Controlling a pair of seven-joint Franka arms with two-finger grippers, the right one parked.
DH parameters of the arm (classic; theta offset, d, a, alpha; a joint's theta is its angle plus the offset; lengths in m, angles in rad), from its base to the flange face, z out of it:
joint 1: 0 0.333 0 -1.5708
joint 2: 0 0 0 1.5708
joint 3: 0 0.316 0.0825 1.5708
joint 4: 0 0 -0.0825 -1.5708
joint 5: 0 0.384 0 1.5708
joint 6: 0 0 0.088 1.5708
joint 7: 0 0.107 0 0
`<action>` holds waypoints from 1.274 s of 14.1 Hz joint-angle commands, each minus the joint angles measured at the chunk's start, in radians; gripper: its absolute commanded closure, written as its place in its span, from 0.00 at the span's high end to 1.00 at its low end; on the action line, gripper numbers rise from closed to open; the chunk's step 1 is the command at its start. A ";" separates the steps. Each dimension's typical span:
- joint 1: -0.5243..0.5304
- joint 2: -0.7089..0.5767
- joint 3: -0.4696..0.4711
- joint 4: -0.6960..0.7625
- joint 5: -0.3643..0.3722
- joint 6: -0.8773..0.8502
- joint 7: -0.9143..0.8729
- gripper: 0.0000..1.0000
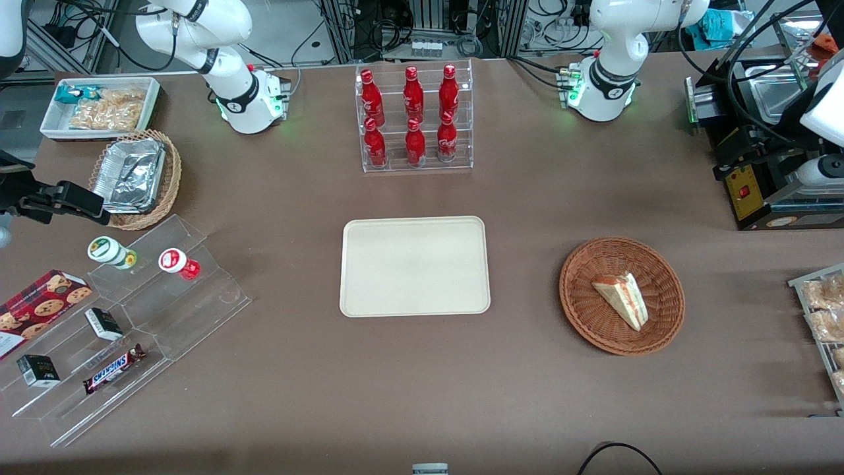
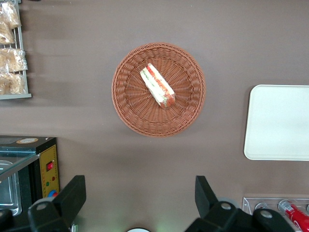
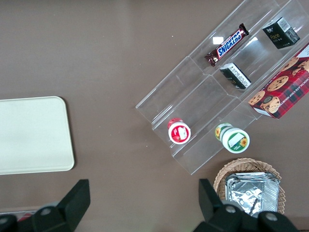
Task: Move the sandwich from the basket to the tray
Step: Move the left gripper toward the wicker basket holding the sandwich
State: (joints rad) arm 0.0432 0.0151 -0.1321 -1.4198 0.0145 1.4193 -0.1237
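Brown table (image 1: 422, 369), sandwich (image 2: 157, 86) in basket (image 2: 130, 104), open gripper (image 2: 140, 195) apart.

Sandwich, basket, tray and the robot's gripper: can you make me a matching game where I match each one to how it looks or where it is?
Things:
1. sandwich
2. basket
3. tray
4. gripper

Descriptions:
A. flat, cream coloured, nothing on it
B. open, up above the table, holding nothing
C. round, reddish-brown, woven
D. lying inside the basket

Pairs: 1-D, 2-C, 3-A, 4-B
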 commanded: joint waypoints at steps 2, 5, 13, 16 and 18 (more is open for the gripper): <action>0.015 0.005 -0.012 0.018 0.002 0.000 0.004 1.00; 0.015 0.008 -0.012 0.016 0.002 -0.002 -0.010 1.00; 0.017 0.166 0.009 -0.132 0.008 0.099 -0.201 1.00; 0.014 0.262 0.009 -0.229 0.015 0.284 -0.347 1.00; 0.007 0.356 0.009 -0.228 0.015 0.364 -0.430 1.00</action>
State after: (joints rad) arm 0.0512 0.3064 -0.1149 -1.6534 0.0146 1.7321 -0.4660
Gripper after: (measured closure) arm 0.000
